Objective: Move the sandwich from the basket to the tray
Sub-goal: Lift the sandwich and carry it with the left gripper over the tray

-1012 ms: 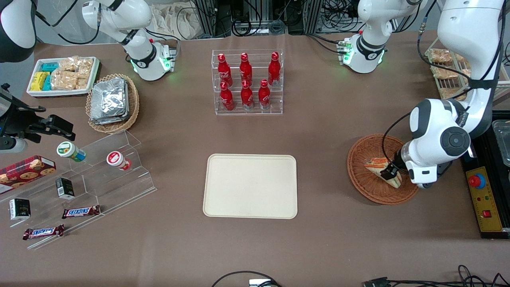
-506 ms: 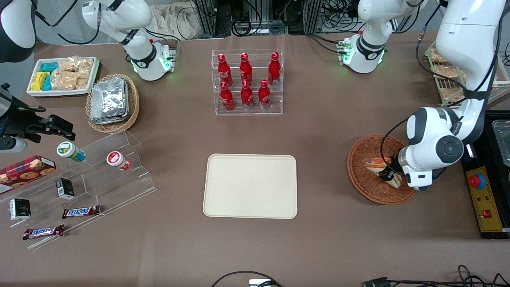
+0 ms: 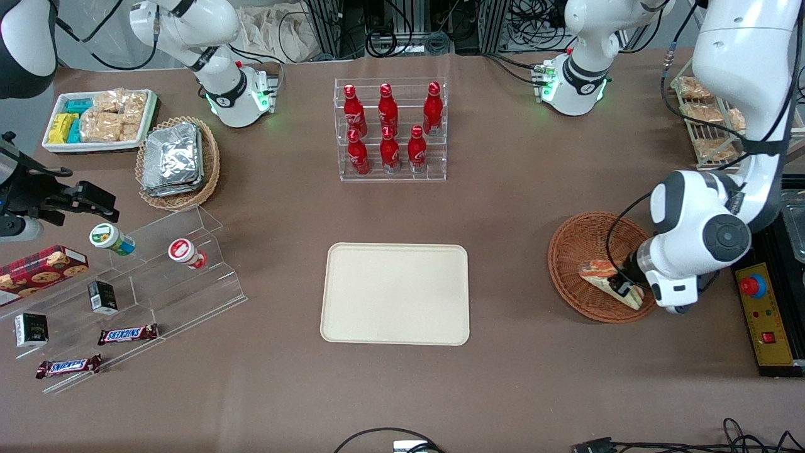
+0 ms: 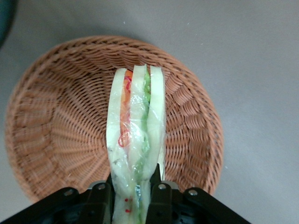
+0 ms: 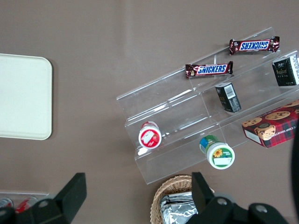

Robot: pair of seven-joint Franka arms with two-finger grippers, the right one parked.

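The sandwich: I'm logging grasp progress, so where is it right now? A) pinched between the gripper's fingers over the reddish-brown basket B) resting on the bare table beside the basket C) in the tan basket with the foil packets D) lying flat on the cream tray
A: the wrist view shows the gripper shut on the sandwich above the basket; the tray holds nothing.

The end effector (image 4: 131,198) is cut off by the wrist picture's edge, with the sandwich's (image 4: 135,140) gripped end.
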